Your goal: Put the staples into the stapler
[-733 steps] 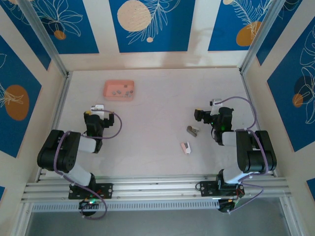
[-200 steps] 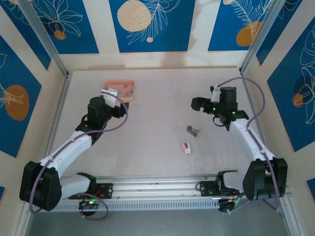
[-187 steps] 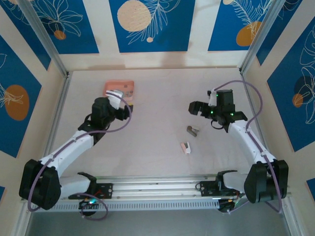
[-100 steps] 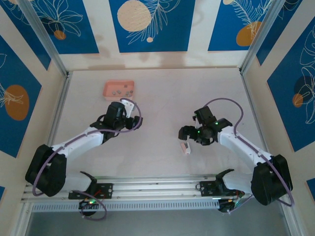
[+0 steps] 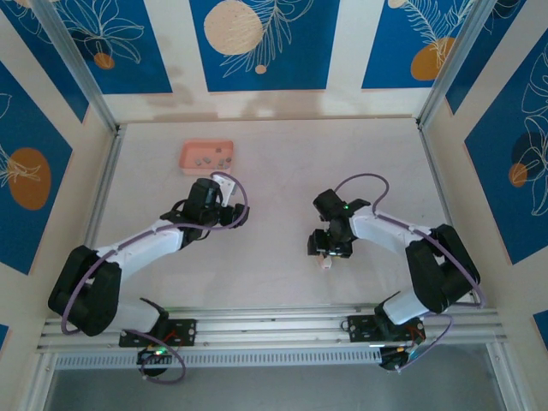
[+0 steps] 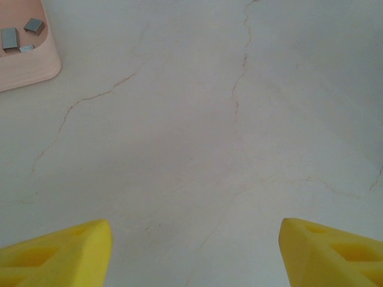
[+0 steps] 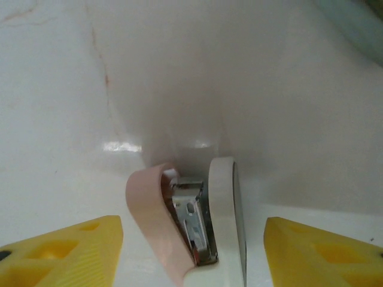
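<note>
Item 1, the staples: several tiny grey metallic pieces lay loose inside the tray, a shallow pink rectangle with rounded corners at the far left of the desk. In my left wrist view three of them showed at one corner of the tray. They were short flat blocks with a dull sheen, lying apart from one another. They were too small for any marking to be made out.

Item 2, the stapler: it lay on the desk right of centre, well apart from the tray. In my right wrist view the stapler showed a pink shell on one side and a white shell on the other. A grey metal channel with small holes sat between them at the open end. Any brand on the shells was out of sight from this angle.

Item 3, my right claw: the right claw stood low over the stapler with its yellow fingers apart, one on each side. A strip of desk showed between each finger and the shells.

Item 4, my left claw: the left claw hung over bare desk near the tray, fingers wide apart and holding nothing. The desk there was pale with thin hairline veins.
</note>
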Action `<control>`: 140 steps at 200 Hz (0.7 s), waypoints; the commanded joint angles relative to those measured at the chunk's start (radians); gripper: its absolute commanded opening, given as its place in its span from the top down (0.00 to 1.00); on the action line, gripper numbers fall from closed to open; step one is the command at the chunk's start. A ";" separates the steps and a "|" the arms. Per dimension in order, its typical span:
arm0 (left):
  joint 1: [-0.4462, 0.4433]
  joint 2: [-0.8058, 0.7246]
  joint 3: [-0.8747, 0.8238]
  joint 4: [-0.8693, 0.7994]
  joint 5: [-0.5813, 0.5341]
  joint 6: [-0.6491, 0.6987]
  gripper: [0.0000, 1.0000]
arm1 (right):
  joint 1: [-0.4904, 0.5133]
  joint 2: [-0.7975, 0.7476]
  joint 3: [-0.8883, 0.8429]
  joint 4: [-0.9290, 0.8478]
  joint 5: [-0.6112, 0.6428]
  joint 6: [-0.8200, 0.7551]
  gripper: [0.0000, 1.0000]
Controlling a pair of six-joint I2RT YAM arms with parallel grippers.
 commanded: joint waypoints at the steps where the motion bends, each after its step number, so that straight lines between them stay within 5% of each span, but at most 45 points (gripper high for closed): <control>1: -0.010 0.007 0.000 0.006 0.003 -0.013 0.27 | 0.008 0.033 0.037 -0.033 0.044 -0.004 0.41; 91: -0.010 0.003 -0.004 0.002 -0.001 -0.016 0.27 | 0.064 0.121 0.085 -0.072 0.100 0.015 0.61; 140: -0.012 -0.058 -0.013 0.030 0.093 -0.028 0.32 | 0.065 -0.102 0.012 0.093 0.108 0.097 0.67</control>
